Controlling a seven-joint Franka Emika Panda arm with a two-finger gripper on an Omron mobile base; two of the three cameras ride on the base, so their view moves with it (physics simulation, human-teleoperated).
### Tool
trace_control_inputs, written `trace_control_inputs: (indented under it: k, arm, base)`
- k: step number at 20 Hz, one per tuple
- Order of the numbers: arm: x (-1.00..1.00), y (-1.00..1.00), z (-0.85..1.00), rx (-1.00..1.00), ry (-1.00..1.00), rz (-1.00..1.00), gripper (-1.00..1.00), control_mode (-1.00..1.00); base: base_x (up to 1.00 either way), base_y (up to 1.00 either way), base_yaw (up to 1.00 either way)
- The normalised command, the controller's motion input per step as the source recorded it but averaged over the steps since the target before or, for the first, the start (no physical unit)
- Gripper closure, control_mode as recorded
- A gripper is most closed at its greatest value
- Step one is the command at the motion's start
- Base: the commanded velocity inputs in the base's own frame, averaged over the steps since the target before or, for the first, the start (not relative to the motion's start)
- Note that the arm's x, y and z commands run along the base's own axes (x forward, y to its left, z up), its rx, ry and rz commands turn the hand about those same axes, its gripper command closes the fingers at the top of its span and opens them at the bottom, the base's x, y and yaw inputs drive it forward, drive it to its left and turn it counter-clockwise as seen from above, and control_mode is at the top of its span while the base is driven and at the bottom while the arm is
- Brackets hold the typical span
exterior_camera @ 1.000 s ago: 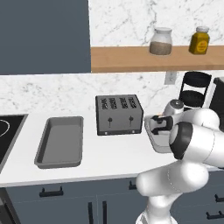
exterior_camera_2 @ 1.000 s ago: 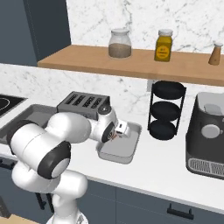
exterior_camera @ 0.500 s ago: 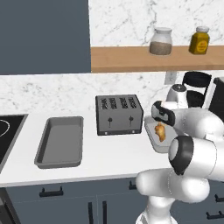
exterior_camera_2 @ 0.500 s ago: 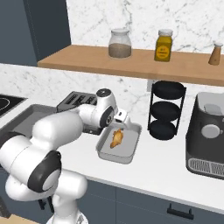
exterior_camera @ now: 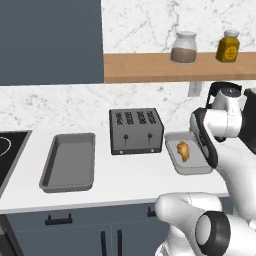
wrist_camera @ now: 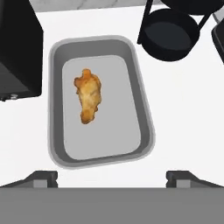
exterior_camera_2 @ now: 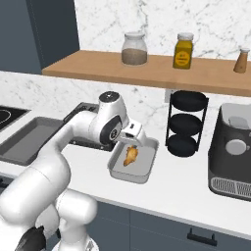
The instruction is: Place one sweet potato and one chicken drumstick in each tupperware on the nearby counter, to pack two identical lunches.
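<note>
Lying loose on the floor of the right-hand tupperware [wrist_camera: 142, 118], the chicken drumstick [wrist_camera: 89, 100] is no longer in the claw's keeping — a second ago the hand was bent low over that tray with the piece hidden at its fingers, and half a second ago the drumstick had only just appeared beneath the hand. The arm has since drawn up and back, so the gripper [exterior_camera_2: 132, 139] now hangs above the tray's near rim with clear air under it.

The jaws stand spread wide and hold nothing; in the hand view the two dark fingertips [wrist_camera: 41, 178] sit far apart at the bottom corners, touching neither tray nor meat. The drumstick lies left of the tray's middle in that view, its bulbous end toward the top and its narrower end pointing down toward the camera.

From the left base view the same tray [exterior_camera: 192, 166] sits on the white counter [exterior_camera: 130, 182] just beside the toaster [exterior_camera: 136, 131], and the second tupperware [exterior_camera: 68, 161] lies on the toaster's other side. A black three-tier rack [exterior_camera_2: 185, 122] stands near the filled tray — apart from it, toward the coffee machine [exterior_camera_2: 232, 152].
</note>
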Motion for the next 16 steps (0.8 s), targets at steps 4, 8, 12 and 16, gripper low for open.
trace_control_inputs:
  k: [4, 8, 12, 16]
  arm:
    - [-0.5, -0.03, 0.16, 0.0, -0.03, 0.0, -1.0, 1.0]
    - [0.0, 0.0, 0.0, 0.0, 0.0, 0.0, -1.0, 1.0]
    - [0.0, 0.0, 0.0, 0.0, 0.0, 0.0, -1.0, 1.0]
    - [0.0, 0.0, 0.0, 0.0, 0.0, 0.0, -1.0, 1.0]
  base:
    - [-0.5, -0.21, 0.01]
    - [-1.0, -0.79, 0.02]
    - [-1.0, -0.94, 0.0]
    - [-1.0, -0.97, 0.0]
